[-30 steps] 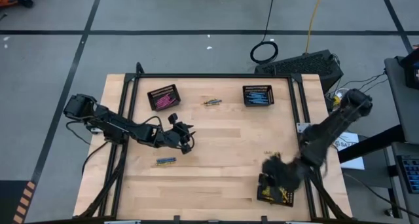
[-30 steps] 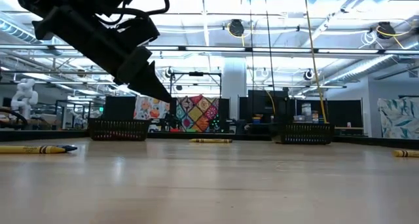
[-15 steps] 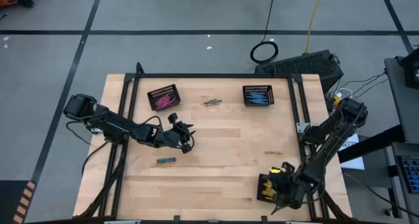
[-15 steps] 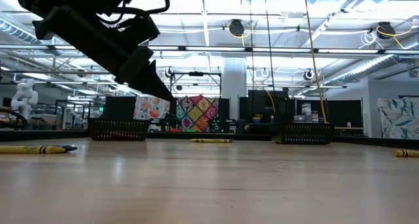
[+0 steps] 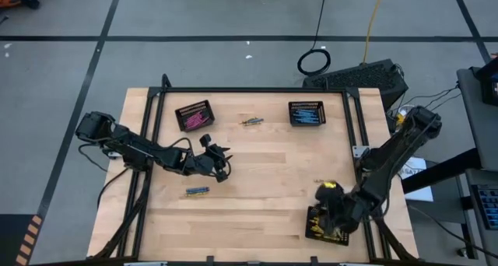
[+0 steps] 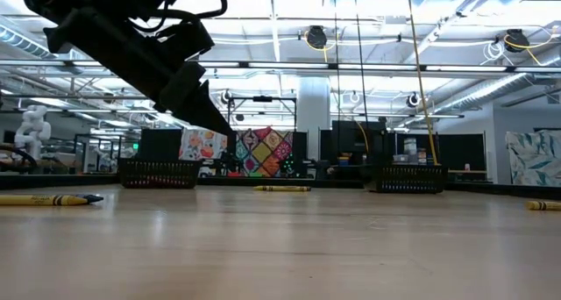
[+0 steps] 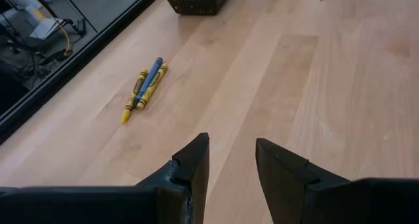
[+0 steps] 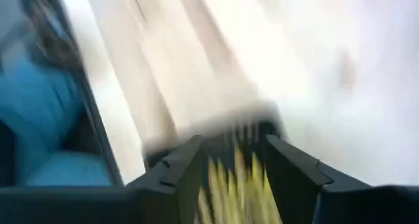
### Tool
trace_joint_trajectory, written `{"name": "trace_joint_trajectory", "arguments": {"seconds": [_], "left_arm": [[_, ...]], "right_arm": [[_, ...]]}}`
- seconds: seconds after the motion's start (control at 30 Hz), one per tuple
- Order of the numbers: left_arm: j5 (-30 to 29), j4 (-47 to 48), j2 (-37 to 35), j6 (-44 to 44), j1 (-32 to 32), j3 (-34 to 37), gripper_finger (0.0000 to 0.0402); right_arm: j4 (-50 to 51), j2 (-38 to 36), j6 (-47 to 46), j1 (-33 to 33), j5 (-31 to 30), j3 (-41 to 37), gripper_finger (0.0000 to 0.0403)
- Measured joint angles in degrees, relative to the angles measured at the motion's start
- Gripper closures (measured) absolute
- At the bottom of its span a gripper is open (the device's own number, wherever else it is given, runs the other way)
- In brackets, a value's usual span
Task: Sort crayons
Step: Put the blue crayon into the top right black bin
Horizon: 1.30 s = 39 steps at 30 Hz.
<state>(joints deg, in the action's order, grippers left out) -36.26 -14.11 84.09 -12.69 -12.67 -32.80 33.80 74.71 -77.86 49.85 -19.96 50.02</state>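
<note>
A: Start at the near edge. Where is the right claw (image 5: 333, 213)?

B: Over the basket (image 5: 315, 233) at the table's near right corner. In its wrist view the fingers (image 8: 185, 164) stand apart with nothing between them, and yellow crayons (image 8: 230, 178) lie in that basket just beyond, though that view is blurred.

A: So it holds nothing. And the next loose crayons?

B: A small bundle (image 5: 197, 191) of blue and yellow sticks lies at the near left of the table (image 5: 264, 169), its long axis running left to right. The left claw (image 5: 219, 166) hangs just beyond it, a little to the right and farther back, half open and empty; its wrist view shows two yellow sticks (image 7: 135, 96) with a blue one (image 7: 150, 75) lying against them, ahead of the tips and off to one side.

A: Which arm is nearer to that bundle?

B: The left, by far; the right arm is well apart, at the opposite corner. The left claw would likely need to come nearer and leftward, crossing the sticks' long axis.

A: And farther on?

B: One yellow crayon (image 5: 324, 181) right of centre, a group of three near the far edge, between the pink-filled basket (image 5: 193, 115) at far left and the blue-filled basket (image 5: 306, 113) at far right.
</note>
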Motion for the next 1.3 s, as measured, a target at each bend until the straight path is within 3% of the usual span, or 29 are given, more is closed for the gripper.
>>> {"name": "trace_joint_trajectory", "arguments": {"seconds": [0.17, 0.23, 0.37, 0.5, 0.6, 0.73, 0.87, 1.0, 1.1, 1.3], "left_arm": [[-0.1, -0.8, 0.0, -0.3, 0.4, 0.0, 0.0272], [-0.1, -1.3, 0.0, 0.1, 0.7, 0.0, 0.0272], [1.3, -2.2, 0.0, 0.1, 1.2, -0.7, 0.0272], [8.8, 3.8, -2.4, 2.9, -0.3, -3.7, 0.0272], [11.9, 14.6, -4.3, 4.7, -2.6, -7.0, 0.0272], [16.5, 33.8, -5.5, 5.6, -6.9, -12.5, 0.0272], [25.6, 49.2, -5.5, -2.0, -9.7, -14.6, 0.0272], [32.3, 52.1, -5.5, -12.3, -12.4, -11.8, 0.0272], [32.6, 52.0, -5.4, -17.1, -14.8, -10.2, 0.0272], [26.6, 50.5, -5.5, -21.8, -17.2, -7.2, 0.0272]], "right_arm": [[-4.7, -2.3, 18.0, -5.3, -18.7, 0.1, 0.0258], [-7.5, -1.5, 25.3, -8.2, -21.7, -0.2, 0.0263], [-18.6, 2.1, 37.7, -14.2, -18.4, -3.6, 0.0272], [-39.9, 8.7, 48.5, -19.5, -17.3, -9.1, 0.0275], [-55.8, 15.5, 54.9, -23.5, -17.3, -11.5, 0.0274], [-69.9, 24.0, 61.1, -27.7, -15.2, -11.2, 0.0274], [-76.5, 30.2, 64.6, -30.4, -5.6, -9.4, 0.0273], [-78.3, 33.5, 65.1, -31.4, 1.4, -7.7, 0.0273], [-78.2, 34.5, 65.1, -31.5, 2.2, -7.1, 0.0273], [-78.1, 34.6, 65.6, -31.5, 2.3, -6.8, 0.0273]]}}
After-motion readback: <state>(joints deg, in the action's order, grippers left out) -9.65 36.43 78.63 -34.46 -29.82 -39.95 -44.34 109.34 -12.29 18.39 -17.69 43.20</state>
